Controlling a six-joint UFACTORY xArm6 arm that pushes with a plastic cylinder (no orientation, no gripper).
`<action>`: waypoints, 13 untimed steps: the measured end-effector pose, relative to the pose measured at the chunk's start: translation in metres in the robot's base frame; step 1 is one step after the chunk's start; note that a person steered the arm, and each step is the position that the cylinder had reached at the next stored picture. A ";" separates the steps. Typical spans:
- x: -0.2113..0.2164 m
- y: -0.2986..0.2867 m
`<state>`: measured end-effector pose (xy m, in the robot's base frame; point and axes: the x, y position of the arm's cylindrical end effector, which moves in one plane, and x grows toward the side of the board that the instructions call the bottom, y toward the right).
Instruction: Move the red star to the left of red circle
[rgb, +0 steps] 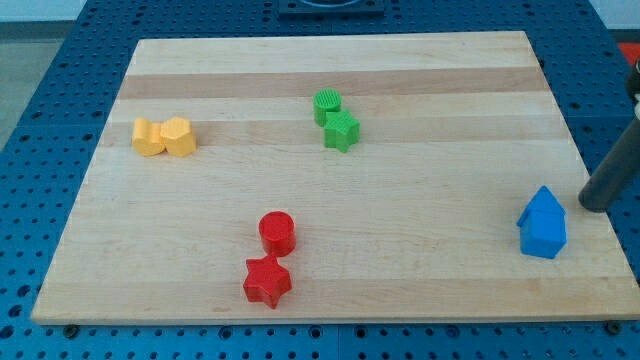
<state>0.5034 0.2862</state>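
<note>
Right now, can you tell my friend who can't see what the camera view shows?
A red star sits just below a red circle near the wooden board's bottom edge. My tip rests far right, beside blue blocks. Two yellow blocks sit upper left; a green cylinder and green star top centre.

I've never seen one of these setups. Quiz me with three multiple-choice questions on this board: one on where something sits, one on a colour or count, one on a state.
1. The red star lies where relative to the red circle?
A. toward the view's top
B. toward the view's bottom
C. far toward the view's right

2. How many green blocks?
A. one
B. two
C. four

3. My tip is:
A. touching the red star
B. between the yellow blocks
C. beside the blue block, apart from the red ones

Answers: B, the star sits just below the circle. B, a green cylinder and a green star. C, the rod ends just right of the blue block.
</note>
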 end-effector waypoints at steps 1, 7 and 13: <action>0.000 0.000; 0.108 -0.191; 0.101 -0.487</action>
<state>0.6042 -0.2009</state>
